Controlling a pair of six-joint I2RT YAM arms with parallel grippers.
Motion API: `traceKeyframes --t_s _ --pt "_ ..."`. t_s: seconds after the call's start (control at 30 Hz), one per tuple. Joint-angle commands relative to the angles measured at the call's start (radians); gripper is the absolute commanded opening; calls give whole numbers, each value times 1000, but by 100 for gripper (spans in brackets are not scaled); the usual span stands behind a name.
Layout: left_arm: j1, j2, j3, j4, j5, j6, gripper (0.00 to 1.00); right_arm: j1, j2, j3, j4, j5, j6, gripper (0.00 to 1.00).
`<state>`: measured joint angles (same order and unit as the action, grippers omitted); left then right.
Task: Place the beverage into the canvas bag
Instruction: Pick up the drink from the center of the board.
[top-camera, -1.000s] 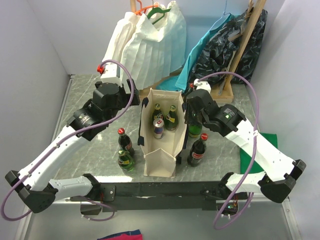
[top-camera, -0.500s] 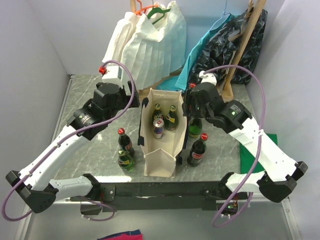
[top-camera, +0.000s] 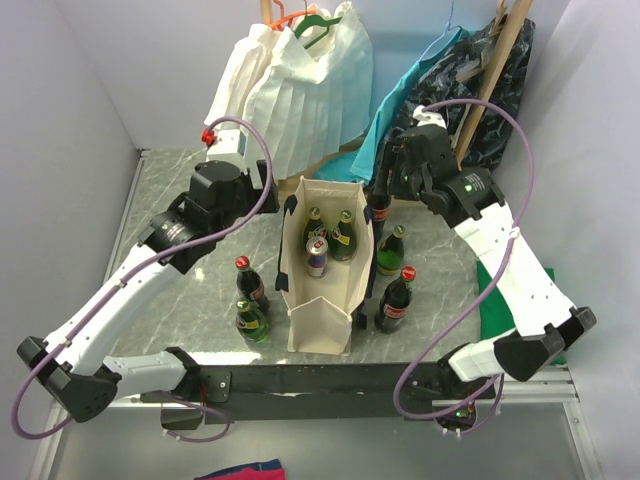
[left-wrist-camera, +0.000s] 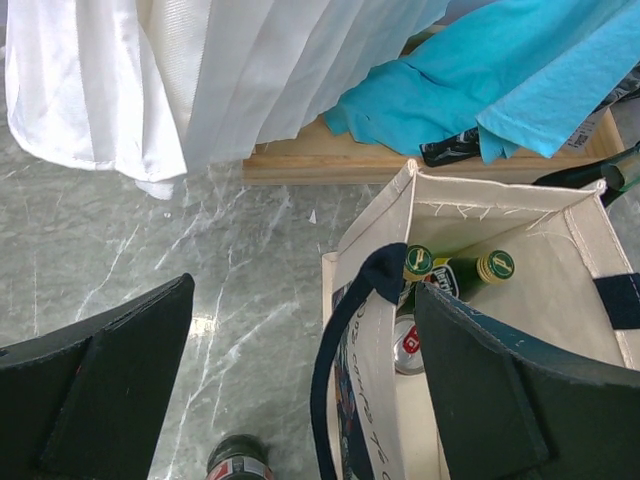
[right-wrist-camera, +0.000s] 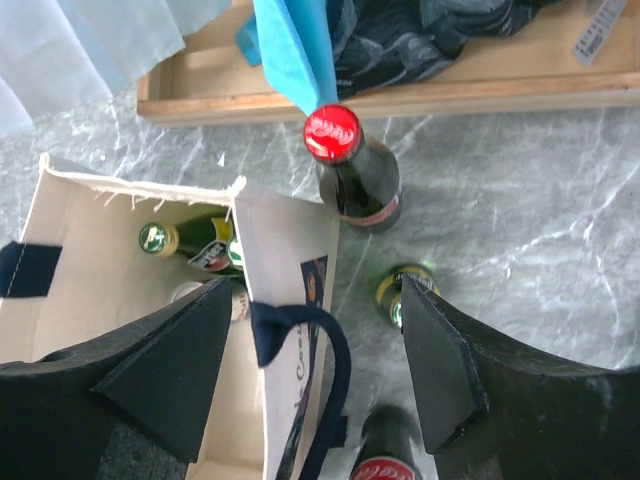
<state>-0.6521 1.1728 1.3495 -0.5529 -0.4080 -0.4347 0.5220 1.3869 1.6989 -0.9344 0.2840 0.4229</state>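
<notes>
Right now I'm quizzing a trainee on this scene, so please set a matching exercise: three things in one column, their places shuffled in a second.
Things:
1 drink can
2 white pleated garment
3 canvas bag

Places:
A hanging at the back
B standing open on the marble table
C inside the bag, beside two green bottles

Pairs: 1-C, 2-A, 3-B
</notes>
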Motion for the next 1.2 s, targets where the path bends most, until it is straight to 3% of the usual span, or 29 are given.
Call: traceKeyframes --t_s 0.0,0.6,1.17 --pt "11 10 54 7 34 4 96 -25 12 54 26 -31 -49 75" --pt "34 31 71 24 74 25 96 -80 30 71 20 -81 -64 78" --pt "34 28 54 -18 89 36 96 -154 308 311 -72 -134 -78 79"
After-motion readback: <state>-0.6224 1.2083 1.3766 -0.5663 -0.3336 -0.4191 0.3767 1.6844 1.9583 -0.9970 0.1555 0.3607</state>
